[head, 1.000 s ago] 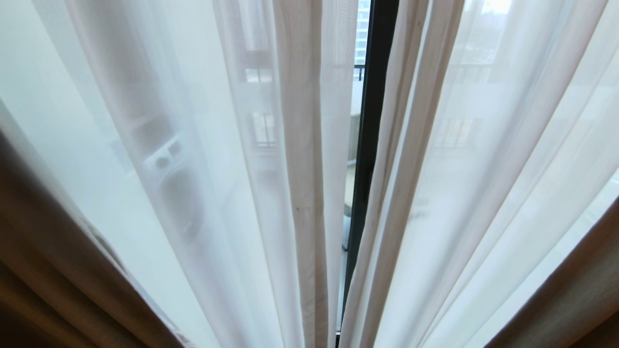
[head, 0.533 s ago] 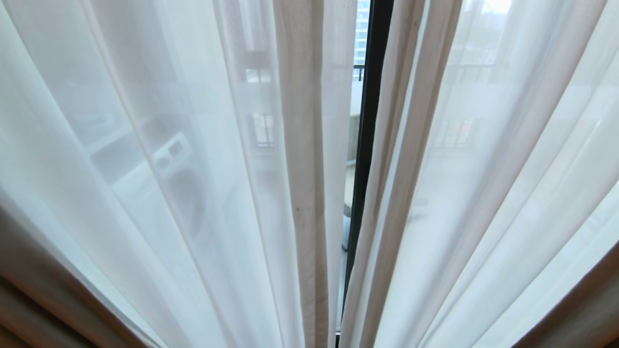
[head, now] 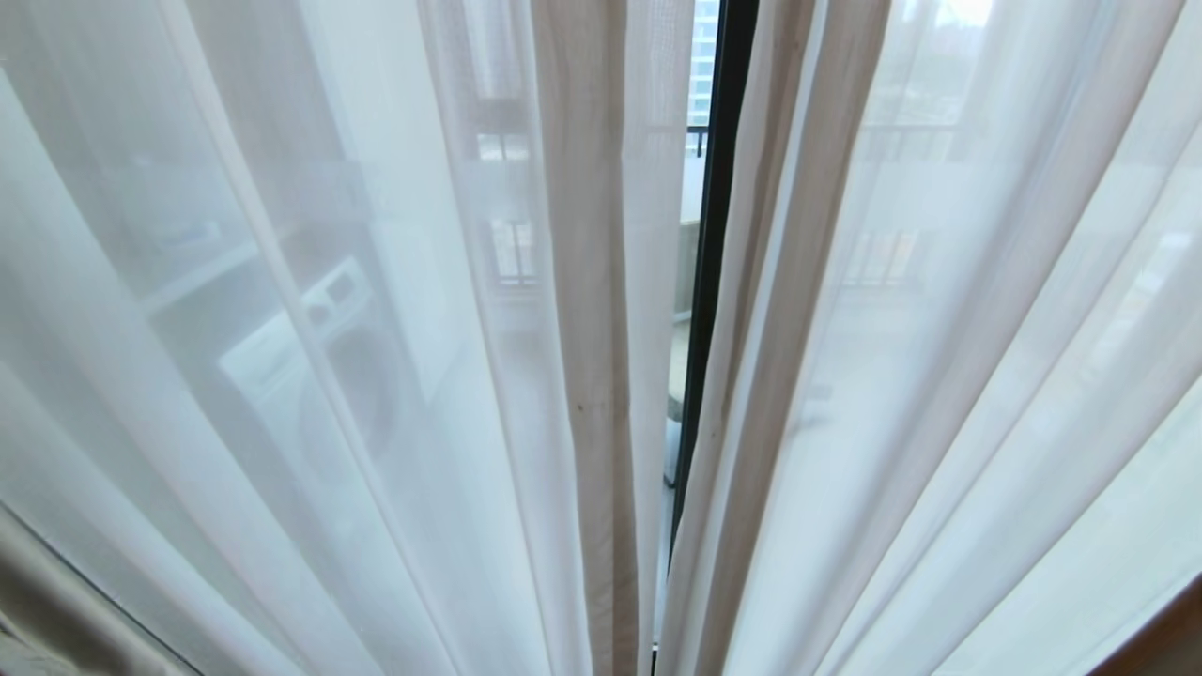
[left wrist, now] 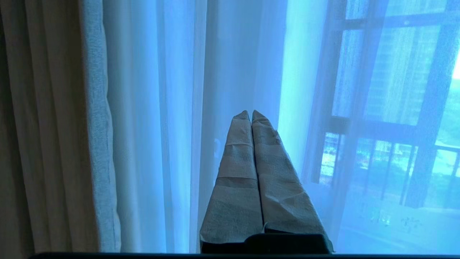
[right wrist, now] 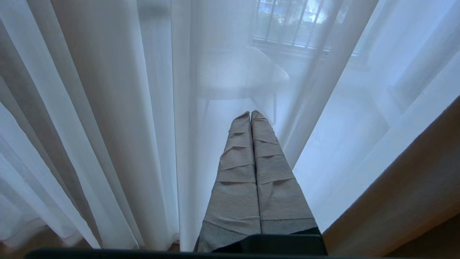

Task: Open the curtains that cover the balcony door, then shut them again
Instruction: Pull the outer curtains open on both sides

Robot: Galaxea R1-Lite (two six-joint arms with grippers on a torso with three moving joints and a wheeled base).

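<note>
White sheer curtains (head: pixel 394 376) fill the head view, with a narrow gap in the middle. The black frame of the balcony door (head: pixel 714 282) shows through that gap. The heavy beige drape shows only at the lower left corner (head: pixel 38 620) and the lower right corner (head: pixel 1164 638). Neither gripper appears in the head view. In the left wrist view my left gripper (left wrist: pixel 250 113) is shut and empty in front of the sheer (left wrist: pixel 161 126), with the heavy drape's edge (left wrist: pixel 97 144) off to one side. My right gripper (right wrist: pixel 250 113) is also shut and empty, facing the sheer (right wrist: pixel 107 108) beside a heavy drape (right wrist: pixel 413 187).
Through the left sheer I make out a washing machine (head: pixel 310 376) outside. Black-framed windows with railing bars (left wrist: pixel 427 108) show behind the sheer in the left wrist view. A pale chair (right wrist: pixel 244 75) stands beyond the sheer in the right wrist view.
The brown heavy drapes at both lower corners of the head view have drawn outward, the left one most. More sheer and the washing machine are uncovered. The middle gap has not moved.
</note>
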